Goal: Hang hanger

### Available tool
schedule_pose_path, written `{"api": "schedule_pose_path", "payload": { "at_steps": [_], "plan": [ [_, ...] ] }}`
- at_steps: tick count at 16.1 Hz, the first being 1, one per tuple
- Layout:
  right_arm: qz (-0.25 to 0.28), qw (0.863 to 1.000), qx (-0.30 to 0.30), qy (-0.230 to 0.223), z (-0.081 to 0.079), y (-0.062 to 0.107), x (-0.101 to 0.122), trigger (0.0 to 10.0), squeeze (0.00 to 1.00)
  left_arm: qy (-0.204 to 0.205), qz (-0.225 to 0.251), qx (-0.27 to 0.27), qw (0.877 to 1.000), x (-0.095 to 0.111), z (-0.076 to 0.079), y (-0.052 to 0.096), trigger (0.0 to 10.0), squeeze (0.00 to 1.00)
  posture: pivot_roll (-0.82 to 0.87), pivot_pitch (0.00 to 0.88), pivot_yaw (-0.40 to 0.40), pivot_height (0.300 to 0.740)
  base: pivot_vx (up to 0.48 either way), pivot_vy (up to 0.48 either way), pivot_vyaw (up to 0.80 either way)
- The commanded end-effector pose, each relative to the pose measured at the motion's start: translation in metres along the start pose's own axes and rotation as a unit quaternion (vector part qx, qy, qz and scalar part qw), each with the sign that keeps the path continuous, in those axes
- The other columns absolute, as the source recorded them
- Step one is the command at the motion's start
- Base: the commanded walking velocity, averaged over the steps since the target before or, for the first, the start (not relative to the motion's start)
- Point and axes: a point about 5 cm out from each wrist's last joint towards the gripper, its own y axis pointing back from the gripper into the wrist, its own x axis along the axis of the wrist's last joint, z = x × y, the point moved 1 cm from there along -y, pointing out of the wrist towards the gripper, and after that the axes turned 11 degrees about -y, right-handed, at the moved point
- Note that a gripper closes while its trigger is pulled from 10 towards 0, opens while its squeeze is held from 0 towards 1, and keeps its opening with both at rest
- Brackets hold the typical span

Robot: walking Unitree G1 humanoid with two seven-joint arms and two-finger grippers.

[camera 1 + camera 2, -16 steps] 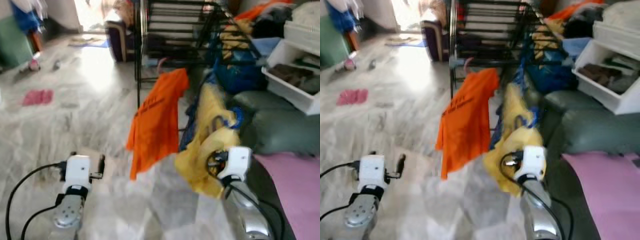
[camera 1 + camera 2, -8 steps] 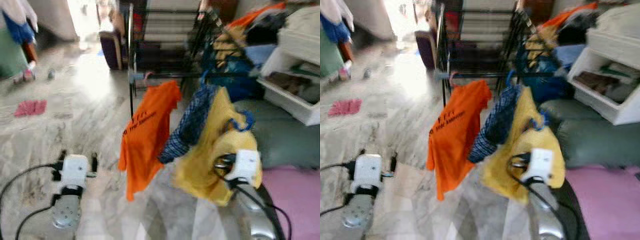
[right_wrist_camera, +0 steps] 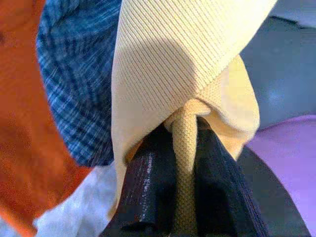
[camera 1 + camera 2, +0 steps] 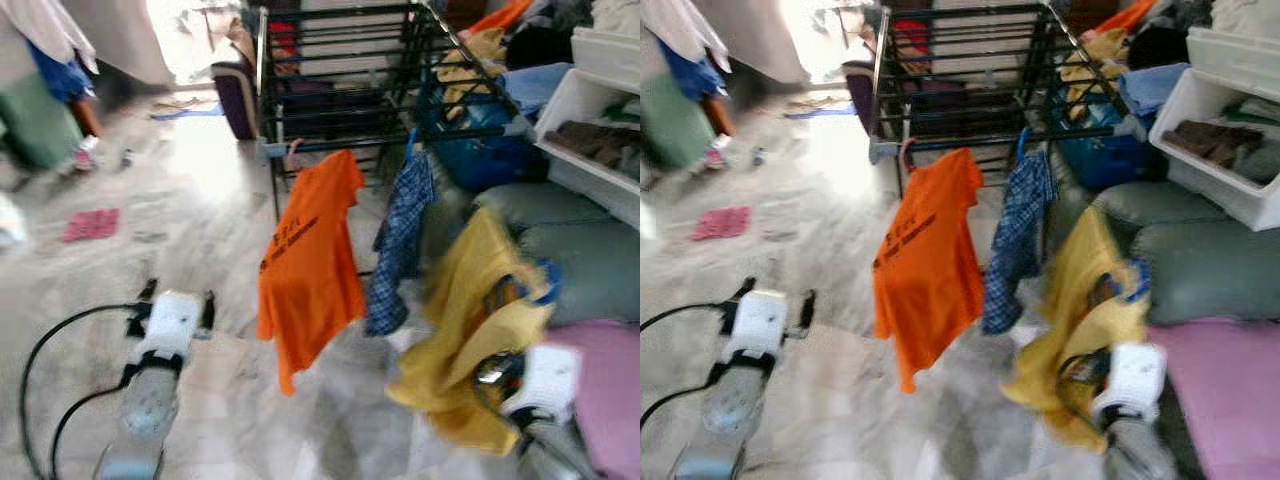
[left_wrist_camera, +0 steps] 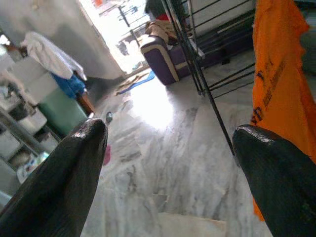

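Now the right gripper [image 3: 185,197] is pinched tight on the soft yellow shirt [image 4: 480,340], low and well short of the black rack [image 4: 340,90]. Its blue hanger [image 4: 535,290] is stiff; hold that. The left gripper [image 5: 168,163] gapes empty.

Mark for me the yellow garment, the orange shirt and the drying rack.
yellow garment [image 4: 1095,300]: right eye view, middle of the hanging cloth.
orange shirt [image 4: 310,265]: left eye view, middle of its front.
drying rack [image 4: 345,85]: left eye view, a black crossbar.

An orange shirt [image 4: 310,265], a blue checked shirt [image 4: 400,245], a yellow garment [image 4: 470,340], and seemingly a black rack [image 4: 340,75].
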Motion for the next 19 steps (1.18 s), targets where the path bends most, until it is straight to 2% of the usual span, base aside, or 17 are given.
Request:
{"api": "schedule_pose_path", "payload": {
  "at_steps": [1,3,5,6,8,12,16,19],
  "plan": [
    [0.04,0.999,-0.006,-0.012,-0.003,-0.001,0.015,10.0,0.0,-0.009,0.001,-0.013,1.0,0.002,-0.001,-0.006,10.0,0.0,0.02,0.0,0.12,0.74,0.0,0.0,0.0],
    [0.043,0.999,-0.017,-0.02,-0.001,0.002,0.012,10.0,0.0,-0.006,0.016,-0.03,0.999,0.009,0.006,-0.014,10.0,0.0,-0.01,0.0,0.165,0.74,0.0,0.0,0.0],
    [0.044,0.999,-0.018,-0.022,-0.001,0.001,0.012,10.0,0.0,0.003,0.018,-0.031,0.999,0.011,0.008,-0.018,10.0,0.0,-0.01,0.0,0.159,0.74,0.0,0.0,0.0],
    [0.043,0.999,-0.005,-0.017,-0.004,-0.001,0.015,10.0,0.0,0.008,0.017,-0.028,0.999,0.012,0.008,-0.019,10.0,0.0,-0.01,0.0,0.137,0.74,0.0,0.0,0.0],
    [0.04,0.998,0.04,-0.011,-0.022,-0.008,0.024,10.0,0.0,0.025,-0.006,-0.015,1.0,0.002,0.007,-0.015,10.0,0.0,-0.05,0.0,0.095,0.74,0.0,0.0,0.0],
    [0.04,0.996,0.081,-0.007,-0.044,-0.014,0.028,10.0,0.0,0.024,-0.014,-0.015,0.999,-0.004,0.01,-0.011,10.0,0.0,-0.08,0.005,0.068,0.74,0.0,0.0,0.0],
    [0.032,0.994,0.099,-0.015,-0.057,-0.01,0.026,10.0,0.0,0.041,-0.021,0.006,0.999,-0.002,0.015,-0.012,10.0,0.0,-0.06,0.015,0.055,0.74,0.0,0.0,0.0],
    [0.028,0.994,0.101,-0.01,-0.058,-0.006,0.026,10.0,0.0,0.044,-0.016,0.006,0.999,0.002,0.017,-0.012,10.0,0.0,-0.08,0.025,0.023,0.74,0.0,0.0,0.0]
  ]
}}
